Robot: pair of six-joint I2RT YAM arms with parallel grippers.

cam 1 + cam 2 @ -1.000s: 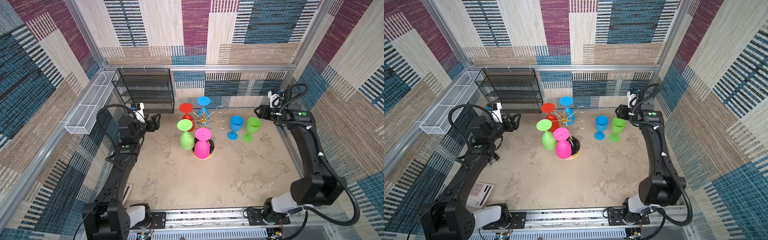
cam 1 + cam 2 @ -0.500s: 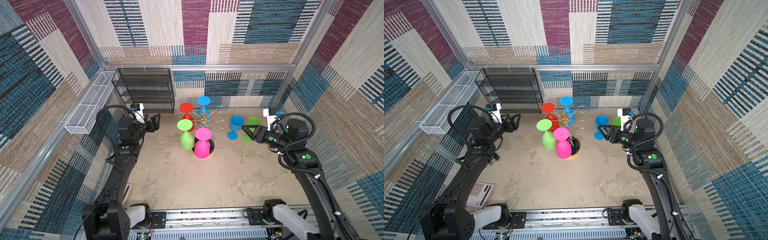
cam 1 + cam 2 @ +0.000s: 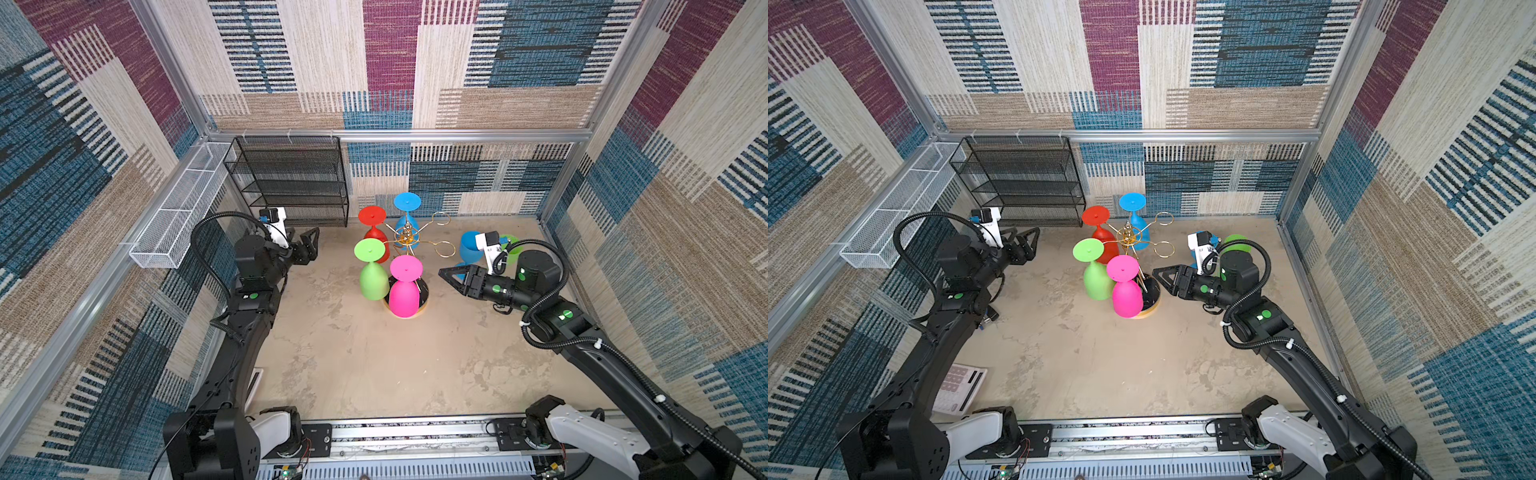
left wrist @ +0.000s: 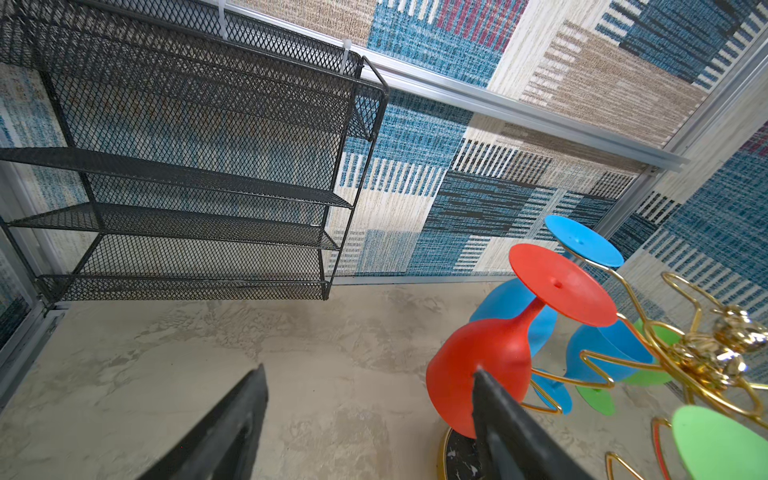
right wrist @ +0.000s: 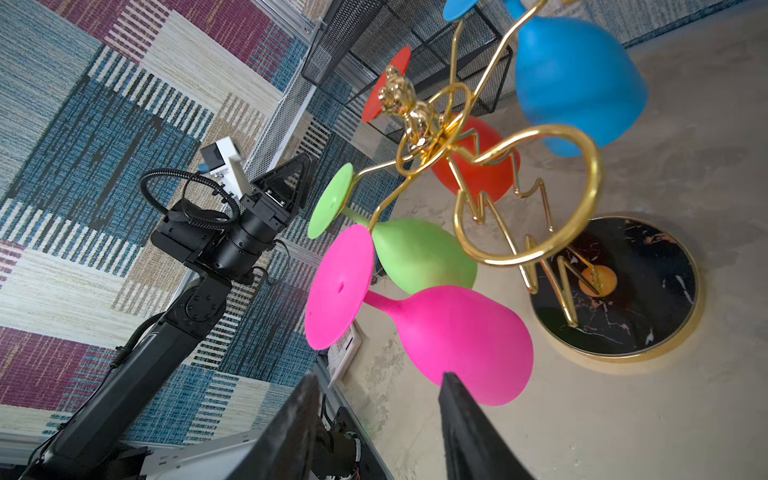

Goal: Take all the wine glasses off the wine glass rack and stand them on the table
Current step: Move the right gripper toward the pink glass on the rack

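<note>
Rack (image 3: 405, 240) stood upright mid-tabletop (image 3: 353, 353) on its round base. Four glasses hung on it bowl-down. The pink glass (image 3: 403, 293) was on the arm nearest the arm bases, with the green glass (image 3: 373, 282) just beside it. The red glass (image 3: 372, 217) and blue glass (image 3: 407, 202) hung on the far arms. Two rings (image 3: 444, 248) on the right side were bare.

A loose blue glass (image 3: 468, 251) and a loose green glass (image 3: 514, 249) stood on the tabletop right of the rack, apart from it. Both were partly hidden behind my right wrist. I judged two of six were off and four were left, but I couldn't confirm those two came from this rack.

My right fingers (image 3: 452, 277) pointed roughly level at the pink bowl from the right, near it and not touching. In the right wrist view they were released, with a clear gap and nothing in it. I took pink as the next target.

My left fingers (image 3: 311, 243) were released wide and empty. They sat near the shelf (image 3: 291, 183), well apart from the rack, and the left wrist view faced the red glass.

For this glass, nothing was done yet. My guess at what was left: reach in, clench on the pink bowl or stem, work the foot out of its ring, clear the arm, and set it down.
</note>
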